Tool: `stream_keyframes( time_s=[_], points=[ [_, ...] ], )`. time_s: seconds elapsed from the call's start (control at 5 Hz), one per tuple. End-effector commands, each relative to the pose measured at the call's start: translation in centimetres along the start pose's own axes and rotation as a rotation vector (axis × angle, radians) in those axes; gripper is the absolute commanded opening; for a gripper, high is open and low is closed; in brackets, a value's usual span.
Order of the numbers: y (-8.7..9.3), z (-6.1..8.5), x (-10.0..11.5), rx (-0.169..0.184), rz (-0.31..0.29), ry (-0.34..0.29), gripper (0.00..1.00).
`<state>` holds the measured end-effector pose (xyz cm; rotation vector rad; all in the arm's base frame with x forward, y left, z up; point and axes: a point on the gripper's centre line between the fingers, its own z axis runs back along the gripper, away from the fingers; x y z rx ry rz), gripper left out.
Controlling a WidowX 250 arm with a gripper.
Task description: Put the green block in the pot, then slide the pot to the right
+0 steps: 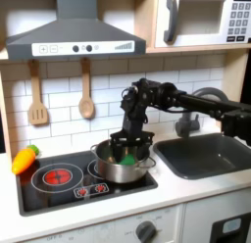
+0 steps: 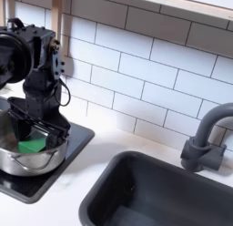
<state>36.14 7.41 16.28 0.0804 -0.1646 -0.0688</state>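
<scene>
The green block [image 2: 33, 145] lies inside the pot [image 2: 27, 161], directly beneath the pincer [image 2: 38, 131], whose fingers stand apart around it; the sink sits toward three o'clock in the first exterior view.

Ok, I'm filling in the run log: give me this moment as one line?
gripper: in pot, open | block: in pot | pot: on right burner in first exterior view | slide: not done

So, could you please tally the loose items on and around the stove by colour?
Silver: 1, the pot
Green: 1, the green block in the pot
Orange: 1, the carrot
Wooden: 2, the spatula and spoon
Total: 5
</scene>
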Motion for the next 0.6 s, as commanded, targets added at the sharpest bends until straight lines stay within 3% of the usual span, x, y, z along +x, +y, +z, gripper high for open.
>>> stream_keyframes(
  time_s=[0.0,0.2,0.4],
  points=[
    [-0.6,1.1,-0.1,0.003,-0.019,-0.040,1.00],
    [-0.5,3.5,-0.2,0.013,-0.020,-0.094,1.00],
    [-0.7,3.6,-0.2,0.014,-0.026,-0.098,1.00]
  ],
)
